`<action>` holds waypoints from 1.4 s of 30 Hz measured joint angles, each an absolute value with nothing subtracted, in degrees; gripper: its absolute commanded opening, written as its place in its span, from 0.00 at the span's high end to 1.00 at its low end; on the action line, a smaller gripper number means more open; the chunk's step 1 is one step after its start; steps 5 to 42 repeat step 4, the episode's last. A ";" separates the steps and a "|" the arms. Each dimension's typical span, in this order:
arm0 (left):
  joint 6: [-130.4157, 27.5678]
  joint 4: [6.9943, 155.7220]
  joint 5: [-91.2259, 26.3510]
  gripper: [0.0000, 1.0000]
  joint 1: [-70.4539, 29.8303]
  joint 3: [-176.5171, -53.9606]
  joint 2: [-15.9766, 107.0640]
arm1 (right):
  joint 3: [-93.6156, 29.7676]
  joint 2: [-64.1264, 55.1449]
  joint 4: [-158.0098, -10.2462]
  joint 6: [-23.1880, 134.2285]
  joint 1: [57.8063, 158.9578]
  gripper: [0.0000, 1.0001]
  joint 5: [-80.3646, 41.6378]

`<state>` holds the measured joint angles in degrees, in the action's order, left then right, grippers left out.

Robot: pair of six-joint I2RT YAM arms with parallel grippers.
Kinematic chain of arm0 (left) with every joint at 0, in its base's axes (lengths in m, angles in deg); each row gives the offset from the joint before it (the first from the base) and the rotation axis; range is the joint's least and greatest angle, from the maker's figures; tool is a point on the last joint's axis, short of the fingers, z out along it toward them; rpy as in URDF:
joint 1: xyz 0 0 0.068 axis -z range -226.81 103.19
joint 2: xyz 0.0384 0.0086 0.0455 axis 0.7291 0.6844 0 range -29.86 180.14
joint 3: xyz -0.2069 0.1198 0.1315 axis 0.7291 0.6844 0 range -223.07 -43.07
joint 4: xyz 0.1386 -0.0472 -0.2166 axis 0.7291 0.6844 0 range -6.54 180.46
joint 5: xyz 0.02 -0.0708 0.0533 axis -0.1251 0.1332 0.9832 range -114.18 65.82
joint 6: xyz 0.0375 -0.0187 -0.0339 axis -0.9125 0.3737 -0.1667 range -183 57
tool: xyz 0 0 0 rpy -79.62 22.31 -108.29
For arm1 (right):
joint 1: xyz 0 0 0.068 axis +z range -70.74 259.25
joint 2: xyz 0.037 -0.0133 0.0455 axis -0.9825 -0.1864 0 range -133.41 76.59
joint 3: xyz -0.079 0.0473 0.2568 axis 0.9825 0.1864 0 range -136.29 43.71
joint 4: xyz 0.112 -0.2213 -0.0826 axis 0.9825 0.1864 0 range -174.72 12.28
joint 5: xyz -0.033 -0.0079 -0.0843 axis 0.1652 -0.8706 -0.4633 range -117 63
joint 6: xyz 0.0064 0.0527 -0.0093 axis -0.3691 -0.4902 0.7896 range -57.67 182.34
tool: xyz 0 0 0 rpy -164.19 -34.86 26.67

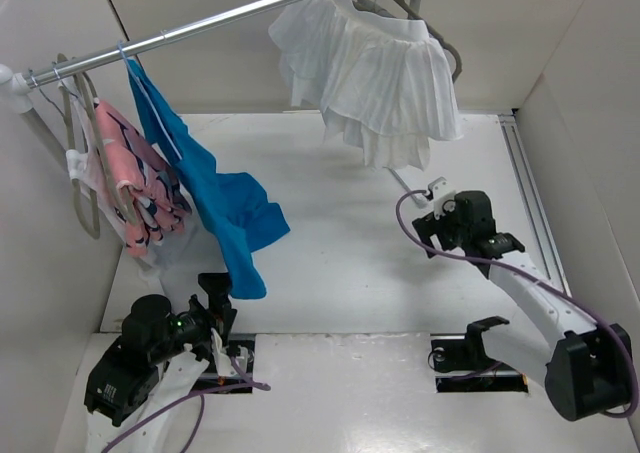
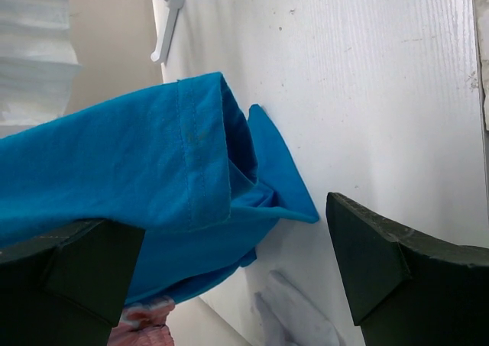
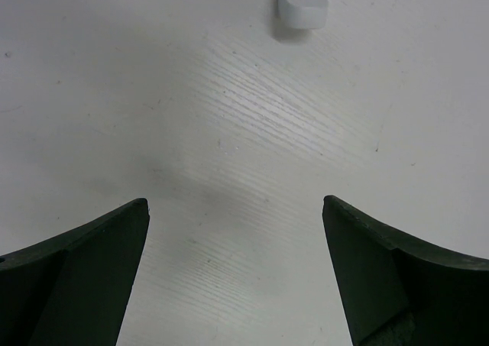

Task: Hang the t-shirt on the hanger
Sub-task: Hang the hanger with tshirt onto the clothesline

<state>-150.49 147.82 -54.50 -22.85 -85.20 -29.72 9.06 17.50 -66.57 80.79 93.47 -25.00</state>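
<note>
The blue t-shirt [image 1: 225, 208] hangs from the rail on the pale-blue hanger, whose hook [image 1: 124, 53] sits over the rail at the left. The shirt's lower part trails down toward the table's near-left. My left gripper [image 1: 217, 293] is open just below the shirt's lowest hem. In the left wrist view [image 2: 235, 224] the t-shirt's hemmed sleeve [image 2: 137, 155] lies ahead of the open jaws, not pinched. My right gripper [image 1: 462, 231] hovers open and empty over bare table at the right, as the right wrist view [image 3: 235, 205] shows.
A metal rail [image 1: 220, 18] crosses the back. A pink striped garment [image 1: 135, 183] hangs left of the t-shirt. A white pleated garment [image 1: 375, 73] hangs at the back right. The end of the rack's white foot [image 3: 302, 2] lies ahead of the right gripper. White walls enclose the table.
</note>
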 measured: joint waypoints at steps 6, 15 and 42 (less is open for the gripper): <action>-150.62 147.82 -54.59 0.00 -22.85 -85.20 -29.72 | 9.10 19.66 -65.89 81.71 92.69 0.00 -24.61; -150.62 147.82 -54.59 0.00 -22.85 -85.20 -29.72 | 9.10 19.66 -65.89 81.71 92.69 0.00 -24.61; -150.62 147.82 -54.59 0.00 -22.85 -85.20 -29.72 | 9.10 19.66 -65.89 81.71 92.69 0.00 -24.61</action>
